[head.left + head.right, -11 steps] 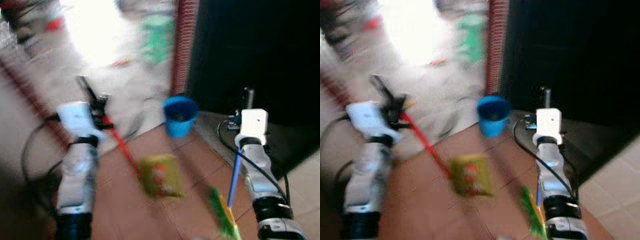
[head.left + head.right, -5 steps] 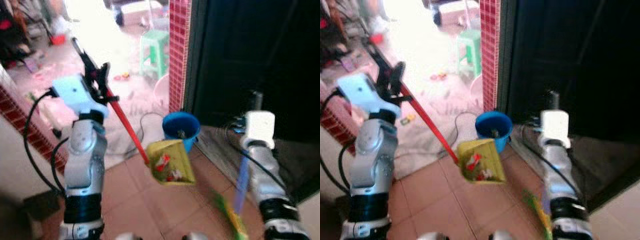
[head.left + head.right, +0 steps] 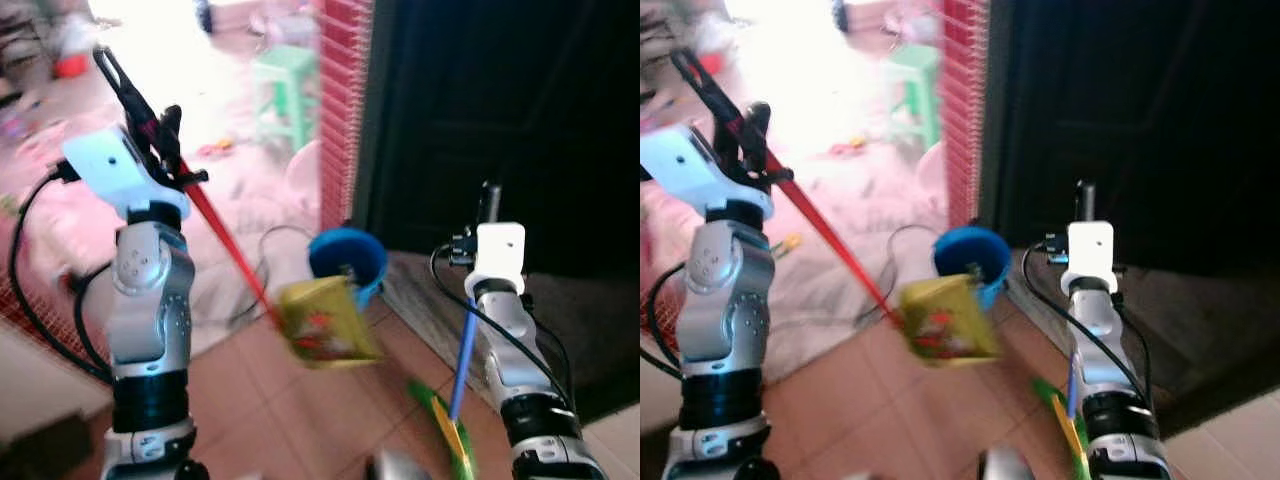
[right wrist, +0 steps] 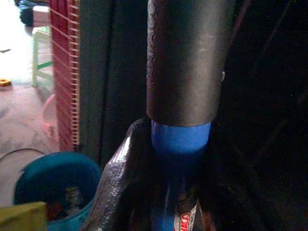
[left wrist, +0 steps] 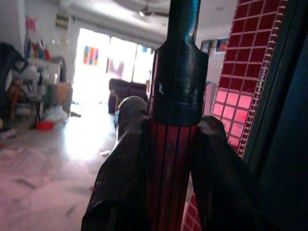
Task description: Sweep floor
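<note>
Both hands [image 3: 150,140] raised, gripping handles.

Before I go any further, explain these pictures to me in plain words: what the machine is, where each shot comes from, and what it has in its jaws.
This is a walking humanoid robot with two silver arms. The two wide pictures come from cameras in its head, looking down and ahead. The other two come from cameras on its wrists, looking along the fingers.

The left gripper, raised high, is shut on a red handle that runs down to a yellow dustpan holding some litter. The right gripper is shut on a blue broom handle; its green bristles reach the floor.

Ahead, a blue bucket stands on the tiled floor beside a red tiled pillar. A green stool stands farther back in the bright room. The head views are somewhat blurred.
</note>
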Available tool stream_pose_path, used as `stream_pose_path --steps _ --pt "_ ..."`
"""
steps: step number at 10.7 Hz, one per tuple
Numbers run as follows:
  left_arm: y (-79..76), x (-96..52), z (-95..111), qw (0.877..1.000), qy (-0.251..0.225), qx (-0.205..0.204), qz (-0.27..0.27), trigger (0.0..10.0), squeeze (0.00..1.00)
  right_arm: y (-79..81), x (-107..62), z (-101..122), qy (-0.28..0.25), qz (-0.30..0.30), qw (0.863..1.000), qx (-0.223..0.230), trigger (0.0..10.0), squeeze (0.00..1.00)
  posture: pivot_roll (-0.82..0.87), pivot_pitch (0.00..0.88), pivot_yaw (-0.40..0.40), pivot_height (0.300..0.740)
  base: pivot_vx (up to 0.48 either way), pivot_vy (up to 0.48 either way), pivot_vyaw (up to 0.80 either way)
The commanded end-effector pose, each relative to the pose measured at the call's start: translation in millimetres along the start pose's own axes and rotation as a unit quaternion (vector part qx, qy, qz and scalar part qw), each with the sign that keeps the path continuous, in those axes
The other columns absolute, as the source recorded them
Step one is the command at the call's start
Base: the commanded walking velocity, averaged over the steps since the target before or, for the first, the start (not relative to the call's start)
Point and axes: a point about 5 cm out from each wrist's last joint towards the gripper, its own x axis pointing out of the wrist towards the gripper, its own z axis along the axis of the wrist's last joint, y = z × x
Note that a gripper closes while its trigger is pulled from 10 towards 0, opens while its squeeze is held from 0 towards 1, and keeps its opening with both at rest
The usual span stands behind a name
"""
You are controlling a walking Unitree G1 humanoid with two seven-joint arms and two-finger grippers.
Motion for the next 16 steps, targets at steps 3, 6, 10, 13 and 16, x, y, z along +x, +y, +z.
stream_pose_path --steps 3,6,10,13,16 --pt "-16.4 4.8 13.0 0.999 -0.035 -0.028 -0.017 10.0 0.00 -0.6 1.3 6.4 -0.015 0.003 1.000 -0.004 10.0 0.00 -0.07 0.000 0.052 0.740 0.480 0.000 0.00" --pt "-12.8 10.0 16.9 0.999 -0.051 0.003 0.002 10.0 0.00 -0.3 1.2 6.9 -0.017 0.006 1.000 -0.004 10.0 0.00 -0.07 0.000 0.054 0.740 0.480 0.000 0.00" --pt "-12.9 10.3 14.8 0.998 -0.056 0.027 0.016 10.0 0.00 0.9 1.9 8.0 -0.019 0.010 1.000 -0.003 10.0 0.00 -0.07 0.000 0.055 0.740 0.480 0.000 0.00" --pt "-11.8 11.2 16.6 0.995 -0.073 0.053 0.029 10.0 0.00 3.1 2.3 8.2 -0.019 0.015 1.000 -0.002 10.0 0.00 -0.07 0.000 0.051 0.740 0.160 0.000 0.00" --pt "-11.2 11.9 6.1 0.991 -0.066 0.081 0.083 10.0 0.00 5.2 2.4 8.7 -0.019 0.020 1.000 -0.002 10.0 0.00 -0.07 0.000 0.049 0.740 0.000 0.000 0.00"
